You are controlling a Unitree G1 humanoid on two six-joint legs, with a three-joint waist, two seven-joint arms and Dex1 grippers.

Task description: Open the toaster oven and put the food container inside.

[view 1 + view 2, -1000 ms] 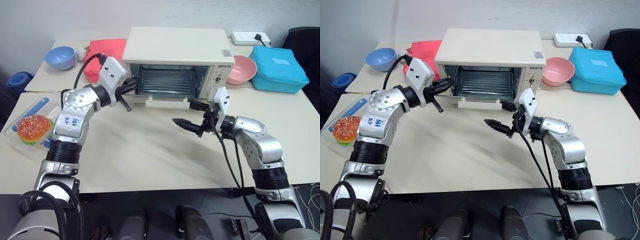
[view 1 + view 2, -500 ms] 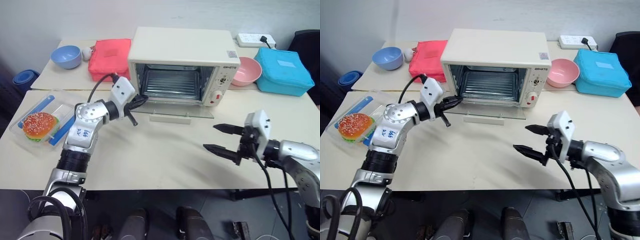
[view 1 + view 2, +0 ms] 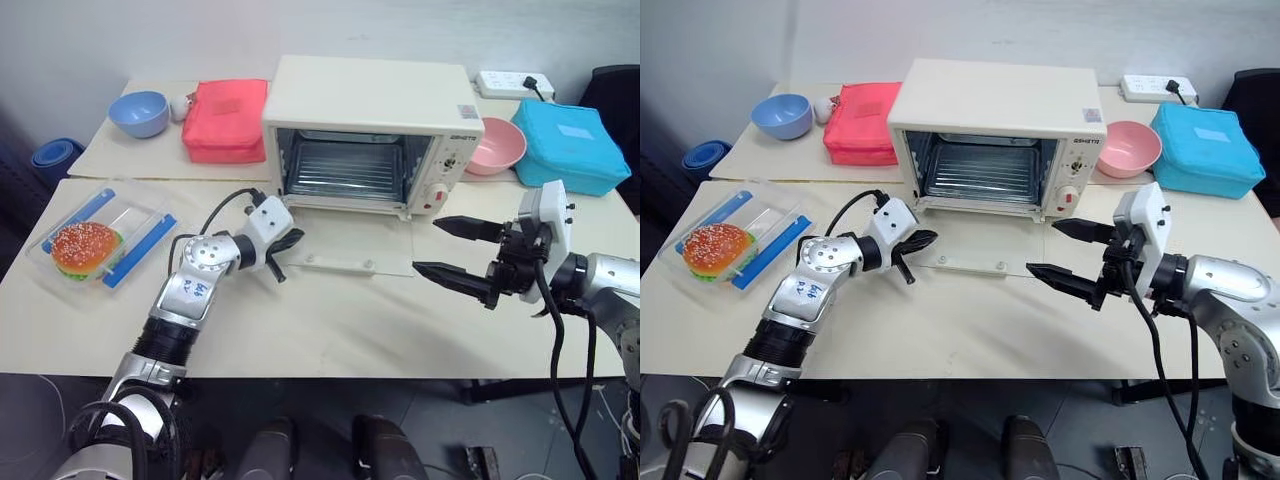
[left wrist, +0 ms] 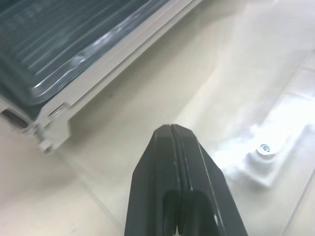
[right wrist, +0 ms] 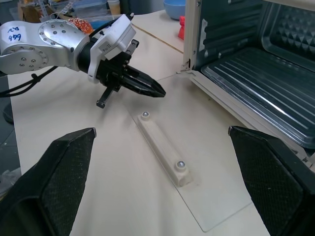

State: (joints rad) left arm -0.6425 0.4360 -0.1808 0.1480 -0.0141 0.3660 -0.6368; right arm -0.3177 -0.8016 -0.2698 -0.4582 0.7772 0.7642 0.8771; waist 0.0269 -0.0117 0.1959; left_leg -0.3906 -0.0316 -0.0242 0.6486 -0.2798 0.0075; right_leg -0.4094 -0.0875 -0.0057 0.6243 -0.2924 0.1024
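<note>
The cream toaster oven (image 3: 372, 108) stands at the middle back of the table. Its glass door (image 3: 385, 238) is dropped flat in front of it, and the wire rack (image 3: 347, 166) shows inside. My left gripper (image 3: 293, 240) is shut with nothing in it. Its tips (image 4: 170, 131) hover just over the door's left end, near the white handle (image 5: 161, 146). My right gripper (image 3: 426, 245) is open and level, off the door's right edge, pointing left across it. The food container (image 3: 100, 235), a clear box with blue strips and a sesame-bun burger, sits at the table's left.
Beside the oven are a pink zipped bag (image 3: 225, 120) and a blue bowl (image 3: 138, 112) on the left. On the right are a pink bowl (image 3: 497, 145), a blue zipped bag (image 3: 575, 140) and a power strip (image 3: 510, 82).
The door swung from partly open down to flat, and my shut left gripper sank with it. My right gripper drew back to the right, away from the oven. The camera view also shifted.
</note>
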